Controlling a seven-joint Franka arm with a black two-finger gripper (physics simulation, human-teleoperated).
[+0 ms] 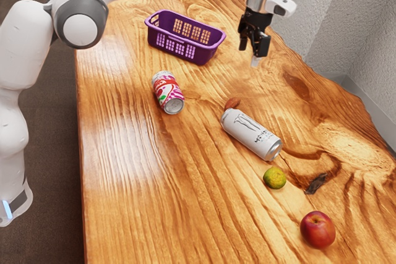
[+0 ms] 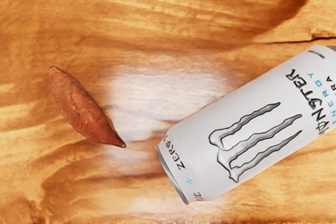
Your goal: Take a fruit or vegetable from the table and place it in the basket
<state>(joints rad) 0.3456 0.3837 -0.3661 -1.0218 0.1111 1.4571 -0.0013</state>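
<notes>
Going left to right in the exterior view, one pink, red and white can [image 1: 167, 93] lies on its side, nearer the table's left edge than its right. One purple basket [image 1: 211, 55] with latticed walls and a handle slot stands toward the table's far edge. Next comes one sweet potato [image 2: 81, 108], rust-brown, a little mottled, plump in the middle and tapering to points. It lies about midway between the table's left and right edges, just beside the end of one white Monster can [image 1: 250, 134], a small gap between them. That can rests on its side. Above the table, nearer the right edge, hangs the gripper [image 1: 252, 54], its two fingers parted and holding nothing. Further right sits one citrus fruit [image 1: 275, 178], round, green blotched with yellow, just past the white can's other end. Rightmost is one apple [image 1: 317, 230], deep red with an orange-yellow flush, the farthest of them all from the table's far edge. That makes three pieces of produce, all on the table outside the basket, with two cans and one basket.
</notes>
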